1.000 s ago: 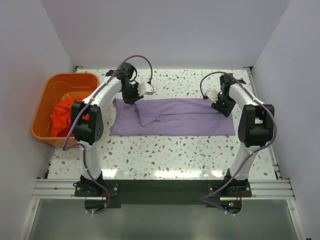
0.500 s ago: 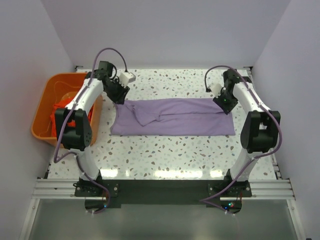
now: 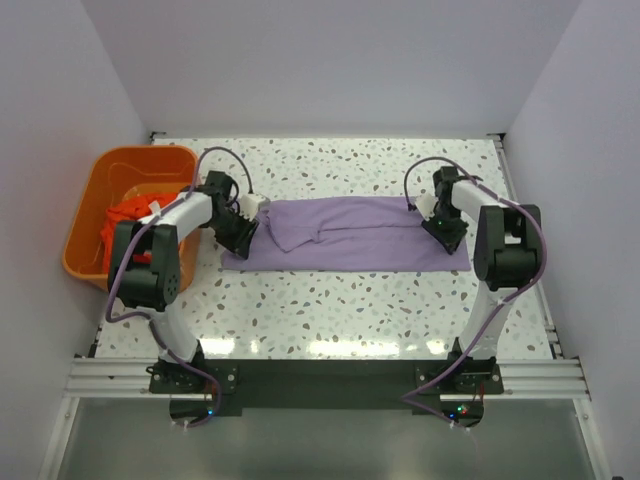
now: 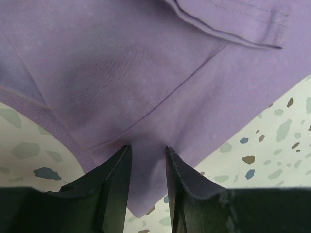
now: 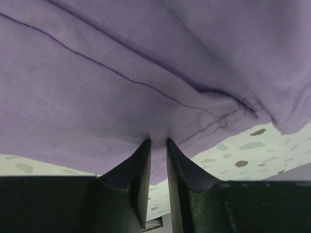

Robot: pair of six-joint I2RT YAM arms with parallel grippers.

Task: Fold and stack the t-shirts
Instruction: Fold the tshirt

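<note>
Since a second ago the large, plain lavender-purple t-shirt (image 3: 360,240) has changed shape at one end: its far corner on the side toward the rigid orange plastic basket (image 3: 80,225) no longer lies square and is drawn inward, while the rest of the cloth keeps its place. It lies as a long, flat folded band on the white speckled terrazzo table (image 3: 350,310), just beside the basket, its length running away from it and a loose fold showing in the half nearer the basket. The left gripper (image 3: 243,229) has come down from the band's far edge to the end nearest the basket. In the left wrist view its black fingers (image 4: 116,179) stand a little apart over the cloth (image 4: 146,73), with purple fabric filling the gap, and whether they pinch it cannot be told. The right gripper (image 3: 443,228) has sunk onto the end farthest from the basket. In its wrist view the jaws are nearly together over the shirt's cloth (image 5: 121,73), with seams and creases converging into the gap. Inside the basket a crumpled bright orange-red t-shirt (image 3: 125,225) lies heaped against the wall nearest the lavender cloth.
</note>
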